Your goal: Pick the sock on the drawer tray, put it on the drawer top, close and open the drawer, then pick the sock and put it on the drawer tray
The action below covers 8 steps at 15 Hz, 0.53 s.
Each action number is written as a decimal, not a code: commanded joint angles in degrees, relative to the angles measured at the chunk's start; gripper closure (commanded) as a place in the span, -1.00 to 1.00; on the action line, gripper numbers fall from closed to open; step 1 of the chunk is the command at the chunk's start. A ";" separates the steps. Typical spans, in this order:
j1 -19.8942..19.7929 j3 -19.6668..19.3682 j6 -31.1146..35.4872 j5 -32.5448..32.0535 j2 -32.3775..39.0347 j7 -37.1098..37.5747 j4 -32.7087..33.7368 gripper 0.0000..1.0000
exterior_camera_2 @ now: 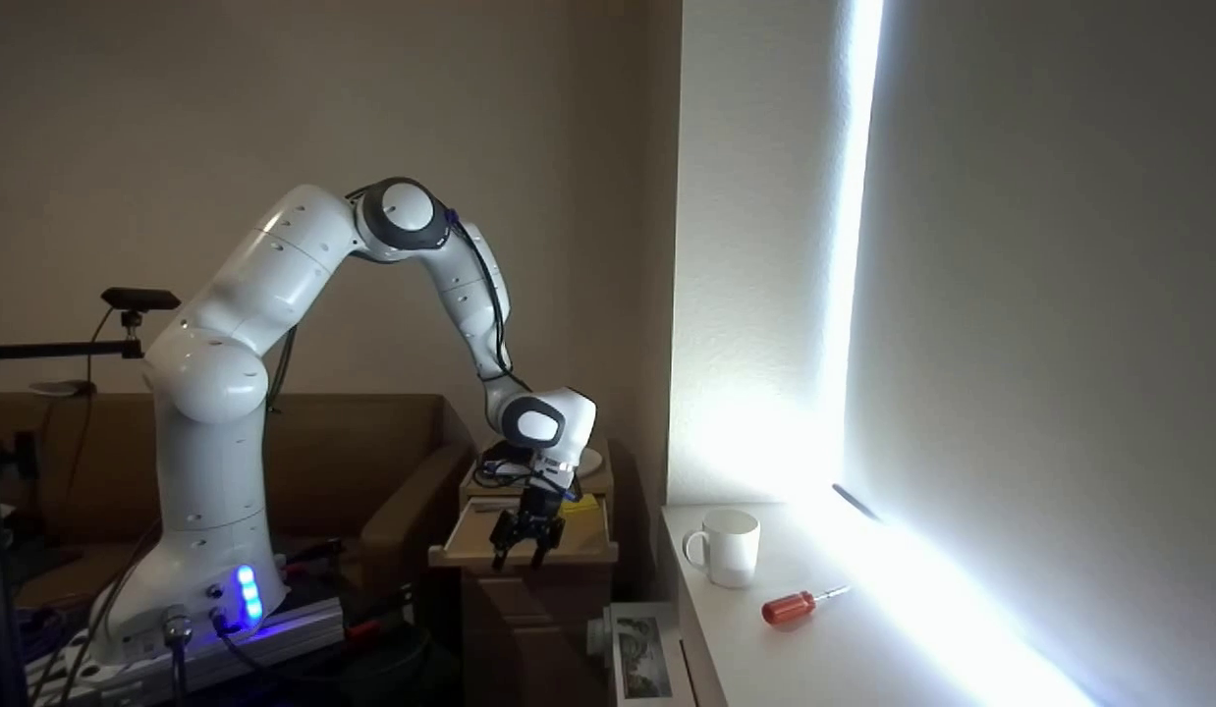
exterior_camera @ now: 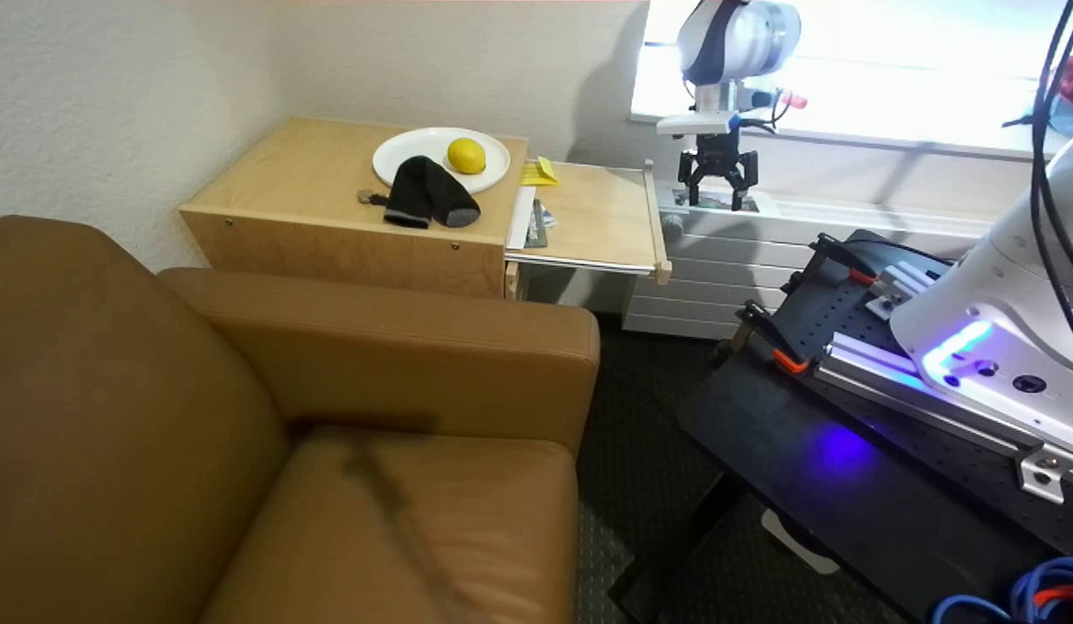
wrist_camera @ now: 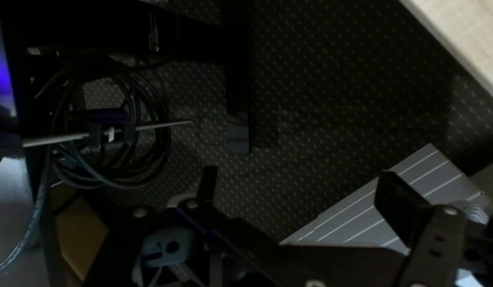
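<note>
In an exterior view, the sock (exterior_camera: 428,186) — black, with grey showing at both ends — is lying bent on the drawer top (exterior_camera: 285,182), its fold overlapping the rim of a white plate (exterior_camera: 398,147) that is holding a yellow fruit (exterior_camera: 466,156). A small greyish piece (exterior_camera: 365,197) is sitting just beside the sock, too tiny to identify. The drawer tray (exterior_camera: 601,208) is standing pulled out, bearing a yellow packet (exterior_camera: 541,172), a white strip (exterior_camera: 521,217) and a grey item (exterior_camera: 536,227) whose surface is coming out too small to read. Beyond the tray's outer edge the gripper (exterior_camera: 716,204) is hanging fingers down, its jaws spreading wide, released. A ribbed white radiator (exterior_camera: 718,277) is standing behind it; a brown couch (exterior_camera: 398,373) is filling the near left.

In an exterior view, a printed sheet (exterior_camera_2: 643,656) is lying on the radiator, showing a greyish picture. On a white sill (exterior_camera_2: 814,668) a white mug (exterior_camera_2: 733,550) is standing near a red-handled screwdriver (exterior_camera_2: 790,609).

In the wrist view, two black fingers (wrist_camera: 398,203) are standing well apart over dotted carpet (wrist_camera: 310,99). Coiled cables (wrist_camera: 163,147) are lying at left — and pale marks (wrist_camera: 153,36) on a dark beam are proving too blurred to read. A pale wooden edge (wrist_camera: 461,36) is crossing the upper right corner.
</note>
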 commanded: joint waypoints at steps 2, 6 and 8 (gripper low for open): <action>1.28 1.23 9.14 3.66 5.50 2.54 1.47 -1.00; 0.46 5.16 19.22 7.71 8.39 0.47 1.54 -1.00; -2.43 9.32 19.48 10.63 8.45 -3.08 2.45 -1.00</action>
